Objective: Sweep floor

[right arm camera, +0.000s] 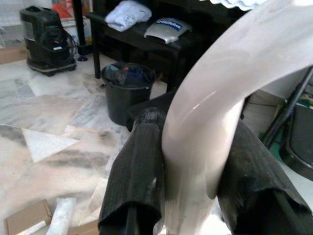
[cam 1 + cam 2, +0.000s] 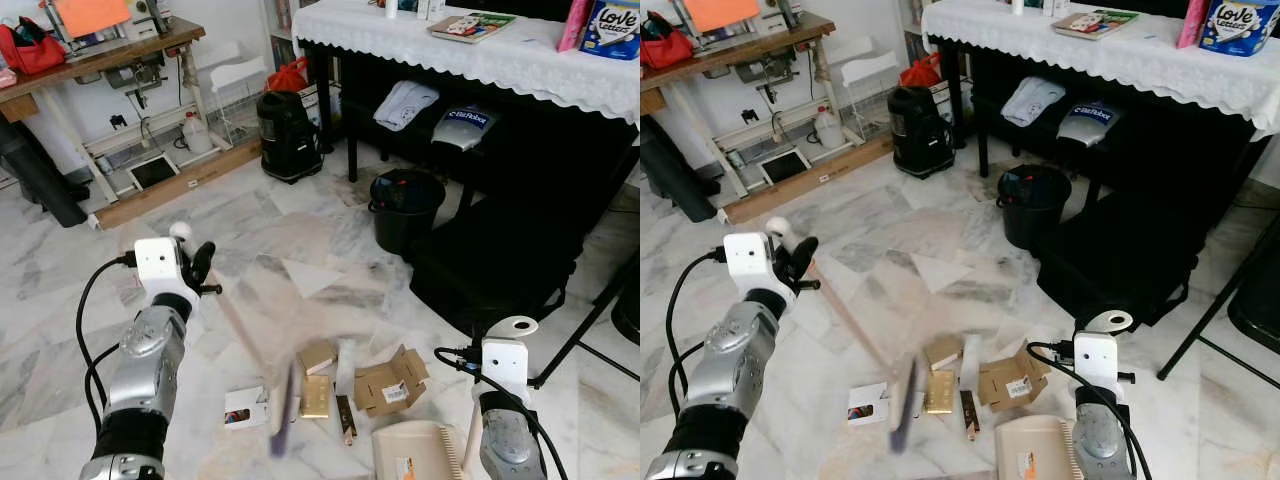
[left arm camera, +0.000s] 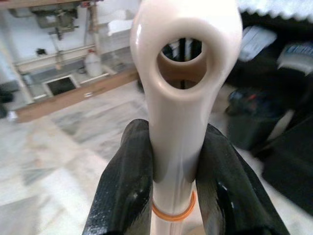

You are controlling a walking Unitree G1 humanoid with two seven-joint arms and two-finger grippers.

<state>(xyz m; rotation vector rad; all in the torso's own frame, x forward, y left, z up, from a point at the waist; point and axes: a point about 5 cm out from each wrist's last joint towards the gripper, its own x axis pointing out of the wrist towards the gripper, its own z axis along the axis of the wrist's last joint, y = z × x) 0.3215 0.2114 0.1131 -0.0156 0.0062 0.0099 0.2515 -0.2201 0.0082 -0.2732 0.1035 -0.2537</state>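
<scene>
On the left, the left gripper (image 2: 197,262) is clamping both black fingers (image 3: 124,186) around the cream broom handle (image 3: 178,122), just below its hanging loop. The broom (image 2: 245,335) is slanting down and to the right across the marble floor (image 2: 60,270), and its dark bristle end (image 2: 283,412) is blurring as it is swinging among the litter. That blur suggests the main risk: the head is moving fast, and a hard stroke could be flinging the light pieces sideways instead of driving them into the pan. The small white card box (image 2: 246,407) is lying just left of the bristles, on the wrong side, so it is likely being left behind. The gold packet (image 2: 316,396), the thin stick (image 2: 346,420) and the torn cardboard box (image 2: 391,381) are sitting between the bristles and the cream dustpan (image 2: 418,450); the flat ones could be sliding under the pan's lip if it is riding off the floor. The grip so high on the handle is giving little leverage, so the shaft could be twisting between the fingers.

Farther right, the right gripper (image 1: 190,196) is closing on the dustpan's curved upright handle (image 1: 220,98), holding the pan at the pile's near edge. A shove from the broom could be pushing the pan askew. The black bin (image 2: 405,205) is standing well apart, beyond the litter.
</scene>
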